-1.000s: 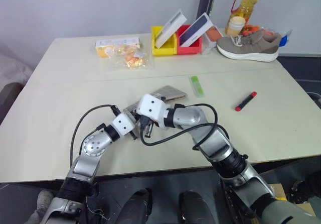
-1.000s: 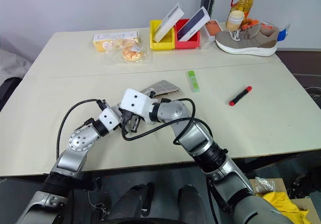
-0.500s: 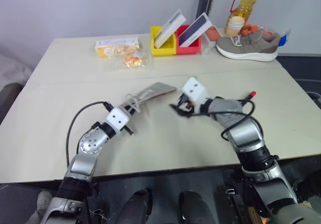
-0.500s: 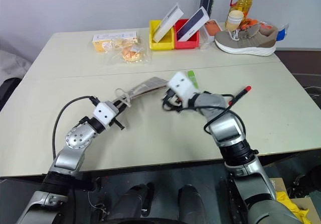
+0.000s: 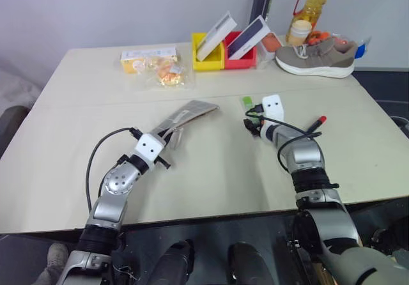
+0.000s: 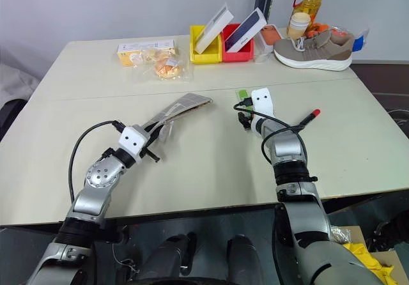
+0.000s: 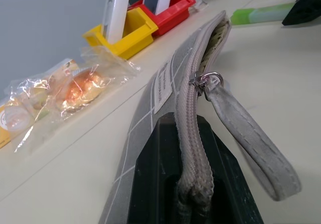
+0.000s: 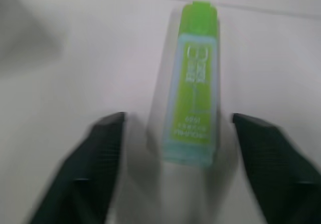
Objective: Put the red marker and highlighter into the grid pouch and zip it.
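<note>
The grid pouch (image 5: 186,114) lies stretched out mid-table, grey with white lines and a small label (image 7: 161,85). My left gripper (image 5: 167,142) is shut on its near end, pinching the zipper seam (image 7: 193,133). The zipper pull and its strap (image 7: 235,123) hang beside the seam, and the far end gapes a little. The light-green highlighter (image 8: 193,103) lies flat on the table. My right gripper (image 8: 178,126) is open, one finger on each side of its near end. The red marker (image 5: 314,125) lies to the right of that gripper.
At the back stand a yellow bin (image 5: 209,56) and a red bin (image 5: 246,53) holding flat boxes. A clear snack bag (image 5: 167,74) and a yellow packet (image 5: 148,56) lie back left. A grey shoe (image 5: 317,56), a bottle (image 5: 314,0) and a cup sit back right.
My right gripper let go near the pouch, swung right across the table to the highlighter and opened. The left gripper kept its hold, and the pouch now lies stretched out straighter.
</note>
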`<action>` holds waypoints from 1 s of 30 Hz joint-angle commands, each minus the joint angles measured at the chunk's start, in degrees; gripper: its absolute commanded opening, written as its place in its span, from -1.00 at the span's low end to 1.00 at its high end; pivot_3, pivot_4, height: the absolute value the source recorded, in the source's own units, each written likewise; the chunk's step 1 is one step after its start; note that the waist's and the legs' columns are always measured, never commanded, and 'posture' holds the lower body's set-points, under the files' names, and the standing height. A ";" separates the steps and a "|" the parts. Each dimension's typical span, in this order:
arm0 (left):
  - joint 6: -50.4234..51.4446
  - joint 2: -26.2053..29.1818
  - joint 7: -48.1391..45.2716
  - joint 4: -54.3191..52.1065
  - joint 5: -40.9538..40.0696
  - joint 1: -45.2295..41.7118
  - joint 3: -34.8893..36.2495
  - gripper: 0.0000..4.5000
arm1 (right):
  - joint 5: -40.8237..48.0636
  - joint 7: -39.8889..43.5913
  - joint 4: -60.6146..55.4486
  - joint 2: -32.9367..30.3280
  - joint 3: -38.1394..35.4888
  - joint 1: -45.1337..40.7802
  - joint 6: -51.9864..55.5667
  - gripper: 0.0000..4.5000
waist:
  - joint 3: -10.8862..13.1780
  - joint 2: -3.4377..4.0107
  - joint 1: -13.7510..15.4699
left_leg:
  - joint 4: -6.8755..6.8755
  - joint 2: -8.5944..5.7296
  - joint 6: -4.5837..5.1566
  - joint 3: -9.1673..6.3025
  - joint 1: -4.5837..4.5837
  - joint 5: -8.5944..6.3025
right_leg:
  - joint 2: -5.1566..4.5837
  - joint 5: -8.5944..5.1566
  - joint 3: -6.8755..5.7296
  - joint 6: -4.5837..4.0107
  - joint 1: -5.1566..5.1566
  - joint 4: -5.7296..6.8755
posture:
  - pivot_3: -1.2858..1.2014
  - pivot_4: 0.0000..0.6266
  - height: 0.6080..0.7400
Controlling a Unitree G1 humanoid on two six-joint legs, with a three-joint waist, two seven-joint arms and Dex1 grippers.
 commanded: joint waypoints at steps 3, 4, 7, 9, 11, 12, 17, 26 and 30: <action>2.30 -1.13 -0.51 -2.60 -4.32 0.14 1.78 -1.00 | 1.73 -0.25 -3.17 -0.16 -0.72 -0.91 -1.95 -0.63 | 0.00 0.00 -0.05 | 0.01 0.00 0.00 -0.01 0.00 0.00 | 0.00 0.00 0.01 0.00 0.00 0.00 | 0.03 -0.52 1.00; 4.38 -1.36 -1.44 -2.91 -6.15 -0.03 2.05 -1.00 | 1.31 0.35 -5.26 -0.78 0.17 -0.23 -1.85 -0.62 | 0.00 0.00 -0.05 | 0.00 0.00 0.00 -0.01 0.00 0.00 | 0.00 0.00 0.01 0.00 0.00 0.01 | 0.03 -0.52 1.00; 9.73 -1.34 -4.11 -3.67 -10.31 -0.52 2.45 -1.00 | 0.83 3.59 -12.21 -3.02 2.79 2.17 -0.81 -0.62 | 0.00 0.00 -0.08 | 0.00 0.00 0.00 -0.01 0.00 0.00 | 0.00 0.00 0.01 0.00 -0.01 0.01 | 0.03 -0.52 1.00; 12.16 -0.93 -5.50 -4.04 -11.75 -0.87 2.61 -1.00 | 1.58 7.23 -18.10 -5.11 4.46 4.44 0.35 -0.62 | 0.00 0.00 -0.04 | 0.01 0.00 0.00 -0.01 -0.01 0.00 | 0.00 0.00 0.01 0.00 -0.02 0.01 | 0.03 -0.52 1.00; 13.90 -0.74 -6.10 -3.93 -12.95 -1.44 3.27 -1.00 | 4.21 12.80 -25.92 -7.99 5.46 7.62 1.61 -0.62 | 0.00 0.00 -0.03 | 0.03 0.00 0.00 -0.01 -0.01 0.00 | 0.00 0.00 0.00 0.01 0.00 0.00 | 0.03 -0.52 1.00; 14.48 -0.69 -6.42 -3.79 -13.62 -1.77 3.65 -1.00 | 6.17 15.82 -30.11 -9.46 5.67 9.28 2.72 -0.62 | 0.00 0.00 0.08 | 0.03 0.00 0.00 -0.02 -0.01 0.00 | 0.00 0.00 0.00 0.01 0.00 0.00 | 0.03 -0.52 1.00; 15.67 -0.45 -7.50 -3.42 -15.55 -3.49 4.82 -1.00 | 12.39 22.63 -43.85 -13.76 7.36 15.48 10.50 -0.62 | 0.00 0.00 -0.03 | 0.04 0.01 0.01 -0.03 -0.02 -0.01 | -0.01 -0.01 -0.01 0.02 0.02 -0.02 | 0.03 -0.52 1.00; 15.90 -0.60 -9.13 -4.94 -15.90 -3.37 4.23 -1.00 | 13.21 18.99 -44.27 -10.83 8.77 14.96 13.98 -0.62 | 0.01 -0.01 0.31 | 0.08 0.02 0.01 -0.02 -0.02 -0.01 | -0.03 -0.01 -0.01 0.01 0.03 -0.04 | 0.03 -0.52 1.00; 15.92 -0.51 -9.58 -5.77 -16.01 -2.78 4.22 -1.00 | 13.58 18.41 -43.50 -10.49 9.21 14.43 14.67 -0.62 | 0.01 -0.02 0.29 | 0.08 0.01 0.01 -0.02 -0.02 -0.01 | -0.03 -0.01 -0.01 0.01 0.04 -0.05 | 0.03 -0.52 1.00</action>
